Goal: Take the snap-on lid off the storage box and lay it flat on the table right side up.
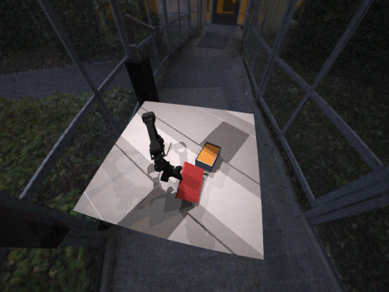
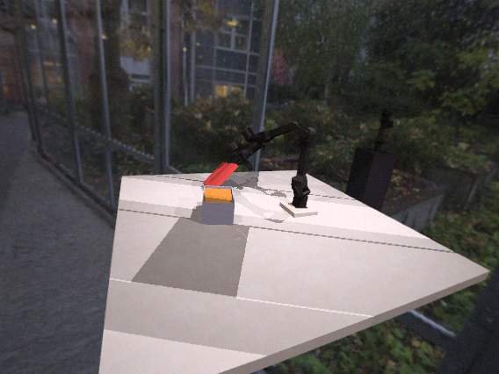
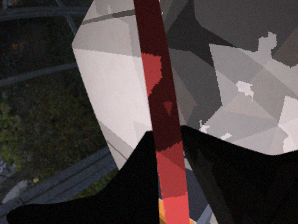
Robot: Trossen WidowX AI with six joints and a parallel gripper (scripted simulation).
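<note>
While the red lid (image 1: 190, 182) hangs in the air, clamped by one edge in the nearly closed hand (image 1: 179, 172), the removal step looks finished and the carry-and-place step is in hand. Taking the storage box (image 1: 207, 156) as the landmark and starting on the side nearest the top camera: the desk (image 1: 219, 219) runs broad and bare-looking from the box down to its front edge, crossed only by shadows and seam lines, which reads as the widest room for setting anything down. Closer to the box, the lid floats just off the box's corner, apart from it and tilted, its free end sloping downward in the exterior view (image 2: 220, 174). The wrist view shows the lid edge-on (image 3: 161, 125) between the dark fingers. The box itself stands open, orange inside, with nothing touching it. To the box's left and beyond, the arm reaches back to its base plate (image 2: 307, 212), well apart from the box. The next move probably calls for levelling the lid, keeping its top face up, and lowering it on the open stretch away from the box so no corner knocks the rim.
</note>
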